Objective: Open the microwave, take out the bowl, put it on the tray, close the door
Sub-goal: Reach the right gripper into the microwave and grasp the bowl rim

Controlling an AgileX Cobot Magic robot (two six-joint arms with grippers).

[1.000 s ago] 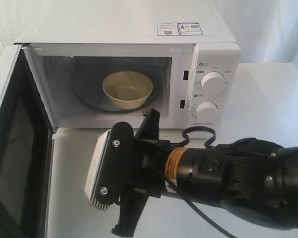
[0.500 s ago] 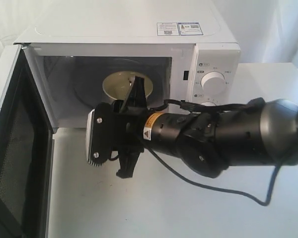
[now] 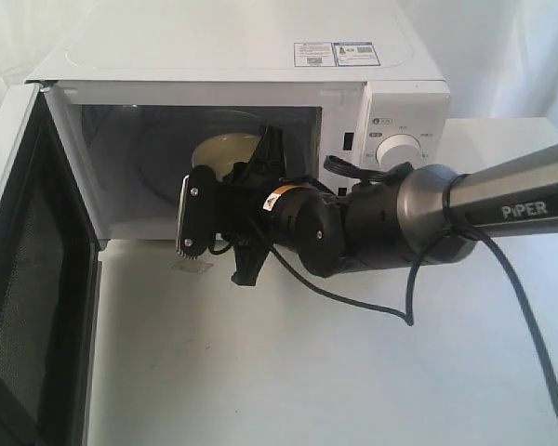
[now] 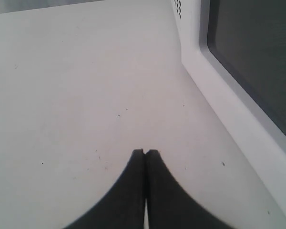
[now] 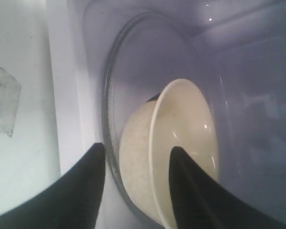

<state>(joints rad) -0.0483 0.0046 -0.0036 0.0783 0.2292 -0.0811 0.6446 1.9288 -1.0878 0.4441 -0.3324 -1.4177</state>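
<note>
Exterior view: microwave (image 3: 232, 56) stands with its door (image 3: 37, 279) swung wide to the left, so step one reads as done. Bowl (image 3: 225, 153) sits inside on the glass turntable (image 3: 167, 177), half hidden behind the right gripper (image 3: 259, 204), which reaches into the cavity mouth with its jaws apart and stacked one above the other. No tray shows in this view (nor in either wrist view). Left wrist view: left gripper (image 4: 145, 152) has its fingers pressed together with nothing between them, low over the bare table (image 4: 62, 95), just beside what looks like the door's dark window. Right wrist view: the jaws stand spread, and the near rim of the bowl lies in the gap between them, one finger (image 5: 190, 191) on the inner side and the other outside the wall; contact cannot be confirmed, and nothing is gripped. Judgement: the take-out step is in hand, at the approach. The next move calls for seating the fingers astride the rim, closing firmly on the glossy wall, then lifting clear of the turntable before withdrawing.
</note>
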